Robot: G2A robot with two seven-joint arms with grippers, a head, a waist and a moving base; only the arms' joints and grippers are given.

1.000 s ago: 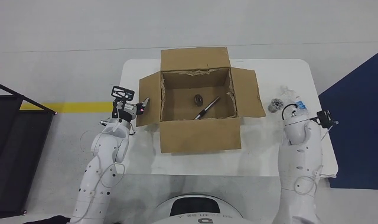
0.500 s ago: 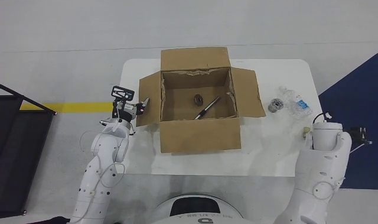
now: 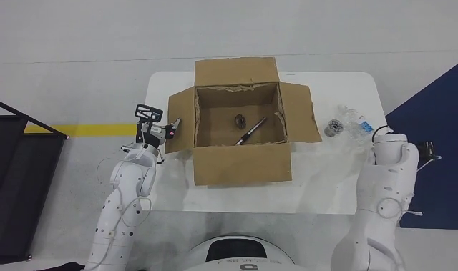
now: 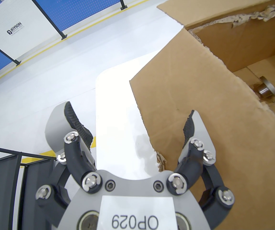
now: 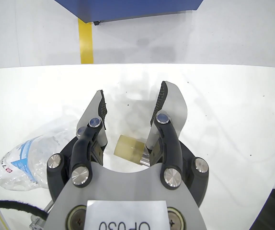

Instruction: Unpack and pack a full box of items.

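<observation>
**Left gripper released, right one half open, box open at mid-bench**

You have the cardboard box point(image 3: 243, 165) point(image 4: 199, 111) in the middle of the white bench point(image 3: 315, 192), all four flaps folded out. Inside lie a dark pen point(image 3: 251, 130) and a round metal part point(image 3: 240, 119) point(image 4: 268, 89). Your left gripper point(image 4: 129, 108) point(image 3: 172, 126) hangs released just beside the box's left flap, holding nothing. Your right gripper point(image 5: 132, 87) is half open over the bench's right end. A pale cylinder point(image 5: 129, 148) shows between its fingers, with a crumpled clear bottle point(image 5: 29, 154) point(image 3: 356, 124) beside it. A small grey round piece point(image 3: 334, 127) lies near the bottle.
</observation>
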